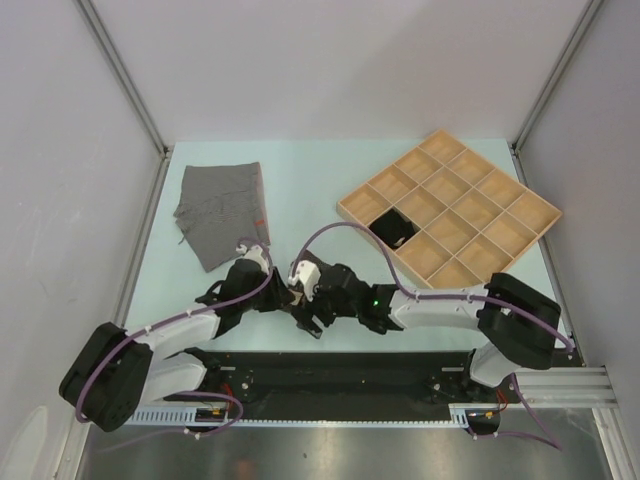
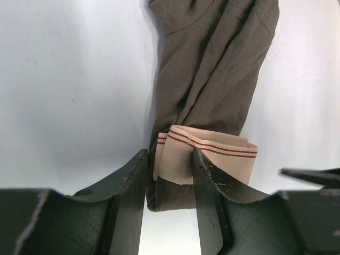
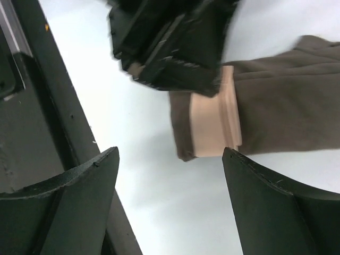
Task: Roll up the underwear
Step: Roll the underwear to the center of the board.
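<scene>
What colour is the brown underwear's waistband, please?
Waistband: pale peach with thin reddish stripes; best in the left wrist view.

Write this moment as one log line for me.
left gripper: shut on brown briefs at waistband | right gripper: open, close by | grey briefs: flat, unrolled

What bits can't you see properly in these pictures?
Top view: the brown underwear is mostly hidden under the left pincer and right pincer.
Top view: the black underwear in the tray is too small and dark to tell its shape.
Left wrist view: the brown underwear's far end is cut off by the top edge.
</scene>
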You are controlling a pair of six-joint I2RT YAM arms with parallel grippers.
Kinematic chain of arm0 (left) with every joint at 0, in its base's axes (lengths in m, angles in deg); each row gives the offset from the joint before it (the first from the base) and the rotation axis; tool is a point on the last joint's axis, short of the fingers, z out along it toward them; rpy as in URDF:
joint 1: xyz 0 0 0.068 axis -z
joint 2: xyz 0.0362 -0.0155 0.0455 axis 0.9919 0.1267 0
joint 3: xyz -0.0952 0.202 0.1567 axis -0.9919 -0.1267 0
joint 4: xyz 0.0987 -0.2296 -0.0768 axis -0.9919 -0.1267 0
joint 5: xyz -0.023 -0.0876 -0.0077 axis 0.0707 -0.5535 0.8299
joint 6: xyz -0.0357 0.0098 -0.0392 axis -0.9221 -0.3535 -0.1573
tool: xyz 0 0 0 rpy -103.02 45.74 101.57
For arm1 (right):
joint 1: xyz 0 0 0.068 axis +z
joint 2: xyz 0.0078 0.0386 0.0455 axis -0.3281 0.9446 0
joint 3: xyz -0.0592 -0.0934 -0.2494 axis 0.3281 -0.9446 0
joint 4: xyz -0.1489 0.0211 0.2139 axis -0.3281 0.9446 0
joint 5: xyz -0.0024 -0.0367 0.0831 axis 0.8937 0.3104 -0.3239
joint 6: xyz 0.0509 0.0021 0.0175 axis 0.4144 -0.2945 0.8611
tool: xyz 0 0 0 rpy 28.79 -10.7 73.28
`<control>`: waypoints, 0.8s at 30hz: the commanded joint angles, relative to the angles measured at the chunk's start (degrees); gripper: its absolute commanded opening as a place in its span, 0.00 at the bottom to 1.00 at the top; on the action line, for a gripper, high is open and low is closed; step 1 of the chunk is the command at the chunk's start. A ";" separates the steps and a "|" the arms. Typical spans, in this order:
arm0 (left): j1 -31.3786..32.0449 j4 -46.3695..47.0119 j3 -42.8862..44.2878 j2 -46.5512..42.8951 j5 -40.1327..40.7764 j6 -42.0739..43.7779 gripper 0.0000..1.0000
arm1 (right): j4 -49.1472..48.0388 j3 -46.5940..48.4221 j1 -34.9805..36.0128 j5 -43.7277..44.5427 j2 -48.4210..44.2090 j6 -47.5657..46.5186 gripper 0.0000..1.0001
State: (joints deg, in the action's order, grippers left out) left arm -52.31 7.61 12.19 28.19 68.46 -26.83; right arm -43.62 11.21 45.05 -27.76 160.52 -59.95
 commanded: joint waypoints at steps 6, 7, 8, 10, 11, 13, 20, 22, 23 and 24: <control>-0.09 -3.61 0.39 2.46 -0.19 1.39 0.43 | -13.40 -1.34 4.61 8.99 6.38 -8.53 0.81; -0.09 -3.61 0.47 2.46 -0.28 1.48 0.43 | -13.75 -1.42 4.61 9.18 6.92 -8.97 0.81; -0.09 -3.61 0.48 2.46 -0.28 1.48 0.43 | -14.10 -1.42 4.70 9.44 7.45 -9.14 0.81; -0.09 -3.87 0.65 2.55 -0.28 1.66 0.43 | -13.84 -0.98 4.88 10.67 9.12 -9.50 0.79; -0.09 -3.96 0.74 2.55 -0.37 1.57 0.43 | -13.50 -0.81 5.05 11.19 9.73 -9.67 0.78; 0.00 -4.14 0.91 2.73 -0.19 1.83 0.43 | -13.40 -0.37 5.58 13.74 11.49 -9.76 0.74; -0.09 -4.58 1.09 1.68 -0.63 1.40 0.46 | -11.39 0.51 7.95 23.76 16.41 -6.43 0.49; -0.09 -4.66 0.83 0.62 -1.07 1.22 0.47 | -10.51 0.95 8.13 26.40 17.38 -4.76 0.35; 0.00 -4.75 0.83 0.01 -1.25 1.22 0.48 | -10.33 0.86 8.22 26.84 18.08 -4.32 0.28; -0.09 -4.75 0.83 -1.22 -1.16 1.13 0.50 | -10.15 0.95 8.30 26.76 18.26 -3.96 0.19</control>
State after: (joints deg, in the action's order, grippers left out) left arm -52.37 7.15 13.24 29.11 67.46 -26.76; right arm -56.02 11.65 52.77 -5.00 174.82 -67.54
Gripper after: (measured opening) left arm 0.478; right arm 0.320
